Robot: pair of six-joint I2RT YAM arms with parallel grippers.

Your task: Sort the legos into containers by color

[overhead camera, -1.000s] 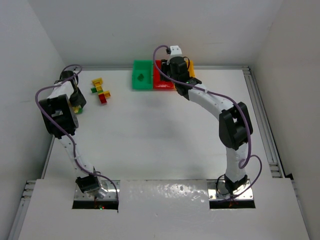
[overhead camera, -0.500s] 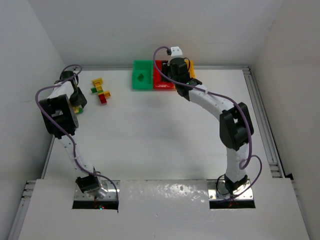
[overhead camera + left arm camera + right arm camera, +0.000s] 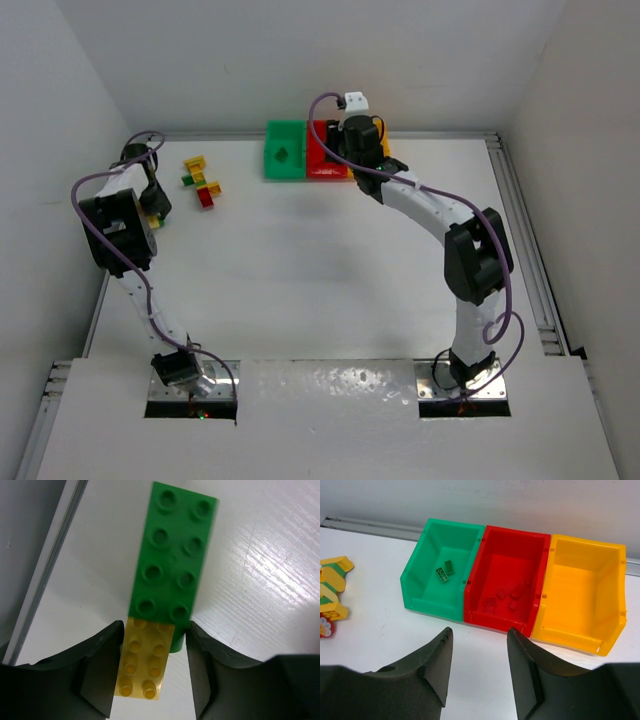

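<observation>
The left tool (image 3: 155,628) sits at the bottom of the left wrist view, jaws narrowly apart on either side of a yellow brick (image 3: 147,666). I cannot tell whether they pinch it. A longer green brick (image 3: 175,555) overlaps its far end, so the two will probably lift as one. Clamp squarely on the yellow sides, rise slowly, and expect to split the pair before binning. Further up the tabletop (image 3: 320,260), loose legos (image 3: 201,179) lie at upper left. At top centre the right tool (image 3: 480,631) hangs partly open and empty before the green bin (image 3: 419,586), red bin (image 3: 492,621) and yellow bin (image 3: 570,636).
</observation>
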